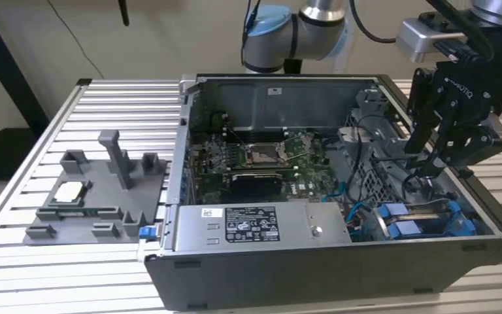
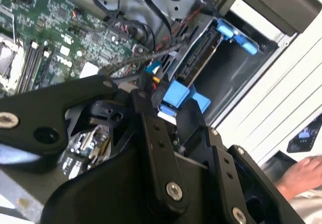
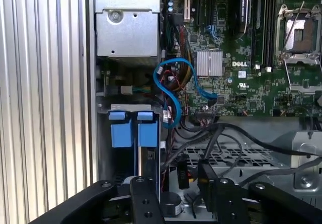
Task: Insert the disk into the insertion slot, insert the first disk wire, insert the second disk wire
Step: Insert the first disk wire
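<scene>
A slatted aluminium table [image 1: 24,261] before a beige wall [image 1: 164,39] carries an open computer case [image 1: 321,281] and a grey fixture tray [image 1: 94,196]. The disk [image 3: 148,136] sits in the insertion slot [image 1: 456,226], just beyond the gripper [image 3: 178,181], whose fingers [image 3: 143,199] stand moderately apart, gripping nothing.

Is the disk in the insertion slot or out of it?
In: the disk sits inside the insertion slot in the second wrist view, blue bracket tabs at its end.
</scene>
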